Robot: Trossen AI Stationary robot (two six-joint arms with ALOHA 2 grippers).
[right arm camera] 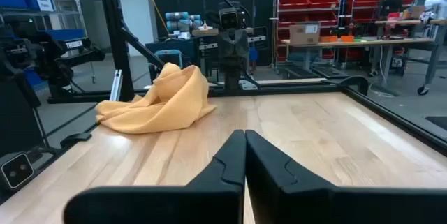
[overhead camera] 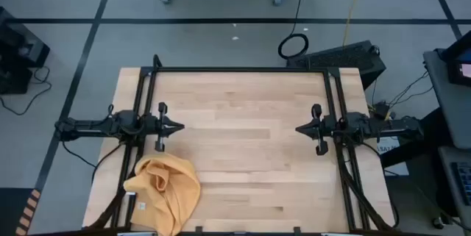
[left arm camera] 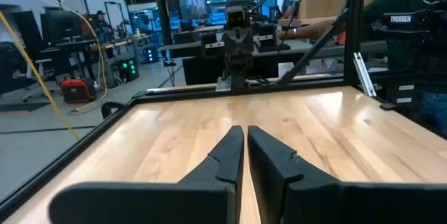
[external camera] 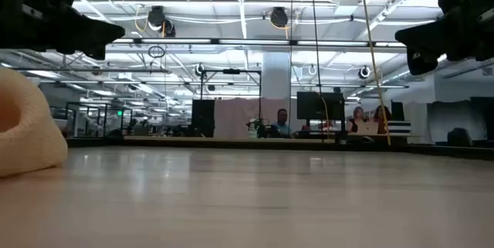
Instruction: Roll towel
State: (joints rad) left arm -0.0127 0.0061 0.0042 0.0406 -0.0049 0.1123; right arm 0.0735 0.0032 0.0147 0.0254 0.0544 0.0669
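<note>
The mustard-yellow towel (overhead camera: 166,190) lies crumpled in a heap on the wooden table (overhead camera: 243,148) near its front left corner, with a small white tag (overhead camera: 140,206) at its near edge. It also shows in the right wrist view (right arm camera: 162,102) and at the left edge of the low view (external camera: 27,128). My left gripper (overhead camera: 179,126) is shut and empty above the table's left side, behind the towel. My right gripper (overhead camera: 299,128) is shut and empty above the table's right side.
A black metal frame (overhead camera: 243,69) runs along the table's far edge and down both sides. Bare wood lies between the two grippers. People sit in the room beyond the table (external camera: 363,120).
</note>
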